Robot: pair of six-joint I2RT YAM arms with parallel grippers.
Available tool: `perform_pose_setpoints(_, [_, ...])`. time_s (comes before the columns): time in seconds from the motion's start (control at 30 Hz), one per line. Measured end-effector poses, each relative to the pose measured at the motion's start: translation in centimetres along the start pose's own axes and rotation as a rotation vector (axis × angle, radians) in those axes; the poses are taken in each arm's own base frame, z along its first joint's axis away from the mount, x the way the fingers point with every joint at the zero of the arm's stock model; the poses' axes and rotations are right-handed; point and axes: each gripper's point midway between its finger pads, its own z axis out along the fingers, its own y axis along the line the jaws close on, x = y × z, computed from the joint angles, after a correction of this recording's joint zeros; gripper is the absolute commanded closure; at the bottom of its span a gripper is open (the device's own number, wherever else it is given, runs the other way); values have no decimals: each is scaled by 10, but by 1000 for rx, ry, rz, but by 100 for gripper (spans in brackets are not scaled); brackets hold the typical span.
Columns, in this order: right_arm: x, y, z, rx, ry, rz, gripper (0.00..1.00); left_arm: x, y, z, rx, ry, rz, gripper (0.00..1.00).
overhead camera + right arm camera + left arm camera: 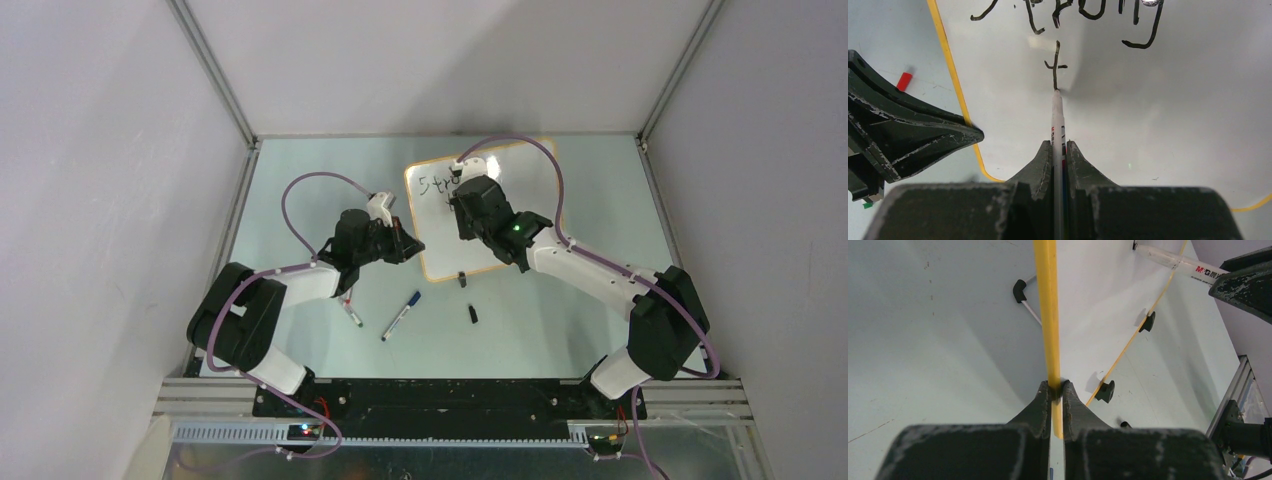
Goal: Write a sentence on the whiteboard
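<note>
Whiteboard (440,250): stood tilted on the table (570,320), towards the far side, between the two arms.
Rim (1049,315): orange-yellow, running round the board; the wrist view showed it edge-on.
Left gripper (1055,387): fingers were drawn together, clamped on the rim at the board's left edge.
Right gripper (1059,145): fingers were pressed tight on a white marker (1057,112), over the board's upper middle.
Marker tip: touched the board surface at the foot of the last stroke.
Sentence (1088,10): black lettering along the top of the board; the top view showed "Str", the rest lay under the arm.
Second line: a single "t" (1055,65), set just below the first line.
Clip feet: one black foot (462,279) sat on the near edge; the left wrist view showed another (1148,321) further along.
Loose items: a blue-capped marker (400,315) lay on the table near the board, a second marker (352,315) beside the left arm, and a small black cap (472,314) just near the foot.
Red piece (904,81): small, on the table left of the board; identity could not be told.
</note>
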Motion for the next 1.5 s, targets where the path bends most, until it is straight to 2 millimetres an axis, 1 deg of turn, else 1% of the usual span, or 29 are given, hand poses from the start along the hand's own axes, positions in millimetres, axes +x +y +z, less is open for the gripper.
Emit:
perform_pose_setpoints(0.7, [-1,-2,-1,10,-3,-5,100,0,0,0,-1,-1,1,100])
perform_pose_setpoints(0.93, [-5,-8,-3,31,-15,-1,100,0,-1,0,0,0,2,100])
perform_pose_setpoints(1.1, [-10,-11,-6,30,-27,6,100,0,-1,-1,1,0,8,100])
perform_pose_setpoints(1.3, [-24,-12,-16,1,-65,29,100,0,-2,-1,1,1,10,100])
perform_pose_setpoints(1.5, [-30,-17,-16,-7,-74,45,100,0,-2,-1,1,2,10,100])
